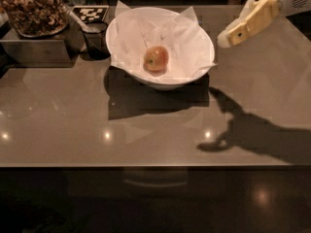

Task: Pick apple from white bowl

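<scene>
Red-orange round apple [156, 58] is lying loose in the paper-lined white bowl [167, 84], liable to roll if nudged by the cream gripper [226, 38] hovering beside its rim, fully open.

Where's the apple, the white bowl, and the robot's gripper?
apple [156, 58], camera view, middle of its red-orange skin.
white bowl [166, 83], camera view, front outer wall below the paper lining.
gripper [227, 37], camera view, its lower tip, in the air to the right of the white bowl.
</scene>
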Controlling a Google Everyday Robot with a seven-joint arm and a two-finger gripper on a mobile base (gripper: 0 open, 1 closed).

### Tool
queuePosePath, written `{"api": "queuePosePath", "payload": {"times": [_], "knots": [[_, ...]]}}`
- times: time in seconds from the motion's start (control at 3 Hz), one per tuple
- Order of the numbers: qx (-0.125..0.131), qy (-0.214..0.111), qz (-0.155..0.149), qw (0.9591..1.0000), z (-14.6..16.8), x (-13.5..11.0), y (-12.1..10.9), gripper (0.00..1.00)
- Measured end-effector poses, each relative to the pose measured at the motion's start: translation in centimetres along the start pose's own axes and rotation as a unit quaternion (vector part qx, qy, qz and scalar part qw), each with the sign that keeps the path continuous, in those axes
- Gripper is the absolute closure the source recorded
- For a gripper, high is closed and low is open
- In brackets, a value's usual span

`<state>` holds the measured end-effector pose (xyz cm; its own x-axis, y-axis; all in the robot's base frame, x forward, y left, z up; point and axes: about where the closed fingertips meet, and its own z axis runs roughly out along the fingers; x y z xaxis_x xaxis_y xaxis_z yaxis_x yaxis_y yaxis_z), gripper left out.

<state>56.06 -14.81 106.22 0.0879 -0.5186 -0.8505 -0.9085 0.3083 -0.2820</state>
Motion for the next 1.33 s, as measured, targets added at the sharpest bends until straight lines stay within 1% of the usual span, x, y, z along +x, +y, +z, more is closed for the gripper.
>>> {"api": "queuePosePath", "payload": {"times": [0.33, 1.0, 1.33], "knots": [[-0.030, -0.011, -0.031, 0.9990, 4.4, -1.8, 0.0, 0.00], [-0.034, -0.012, -0.032, 0.9988, 4.8, -2.0, 0.1, 0.37], [-0.039, -0.011, -0.014, 0.9991, 7.1, -0.9, 0.1, 0.34]]}}
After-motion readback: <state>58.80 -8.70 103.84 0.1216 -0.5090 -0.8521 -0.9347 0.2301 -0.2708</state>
